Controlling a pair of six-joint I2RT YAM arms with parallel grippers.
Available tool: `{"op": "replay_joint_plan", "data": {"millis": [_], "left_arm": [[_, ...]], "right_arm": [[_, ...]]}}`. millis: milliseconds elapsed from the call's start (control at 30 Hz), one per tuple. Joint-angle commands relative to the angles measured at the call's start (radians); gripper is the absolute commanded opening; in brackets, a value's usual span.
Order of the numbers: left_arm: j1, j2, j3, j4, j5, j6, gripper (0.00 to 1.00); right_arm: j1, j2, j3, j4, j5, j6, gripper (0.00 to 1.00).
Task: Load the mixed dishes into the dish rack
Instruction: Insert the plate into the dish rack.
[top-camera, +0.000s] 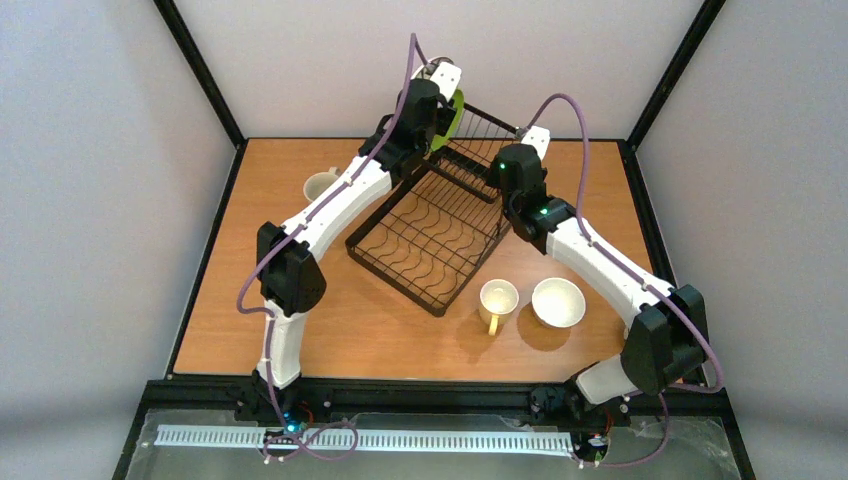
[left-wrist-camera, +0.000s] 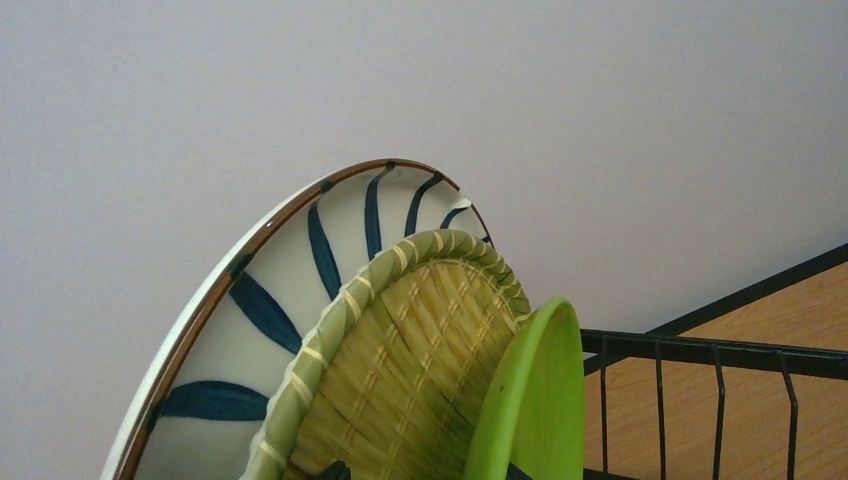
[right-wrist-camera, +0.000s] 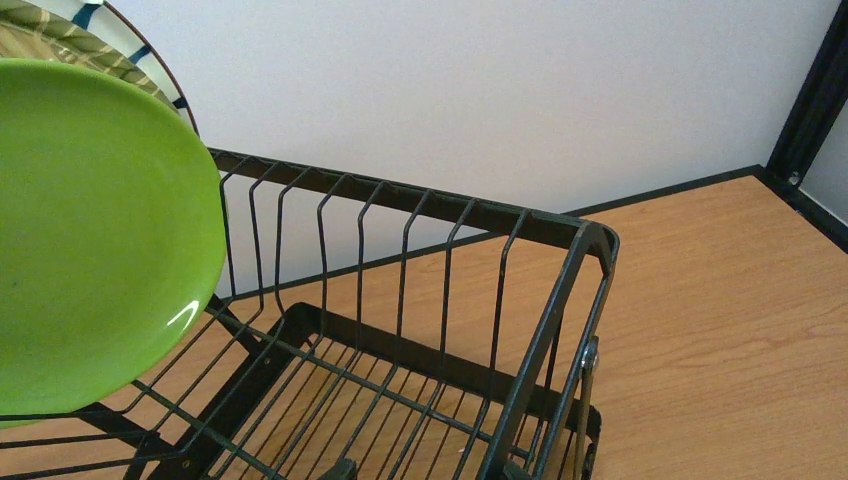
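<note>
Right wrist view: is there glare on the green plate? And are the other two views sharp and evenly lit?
Right wrist view: one small white glint low on the lime-green plate; the dish rack wires are sharp. Left wrist view: the near green rim looks a little soft, while the striped plate and bamboo plate are clear. Top external view: even light, with soft shadows beside the mug and bowl.

Striped plate (left-wrist-camera: 265, 300): white, dark-blue radial stripes, brown rim. Woven plate (left-wrist-camera: 400, 370): tan. Lime-green plate (right-wrist-camera: 90, 230). Rack (right-wrist-camera: 420, 205): black.

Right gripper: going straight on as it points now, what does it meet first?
Probably the dish rack: the right gripper points into its basket section, so floor wires or the far wire wall. Depth unclear.
</note>
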Motion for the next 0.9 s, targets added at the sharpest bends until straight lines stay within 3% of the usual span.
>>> {"op": "replay_joint_plan", "data": {"millis": [0, 867], "left_arm": [[0.052, -0.038, 0.026, 0.021, -0.107, -0.020, 0.82], [0.051, -0.180, -0.009, -0.064, -0.022, -0.144, 0.82]], "right_arm": [[-0.003, 0.002, 0.009, -0.082, 0.013, -0.005, 0.79], [-0.002, -0.054, 0.006, -0.126, 0.007, 0.025, 0.79]]}}
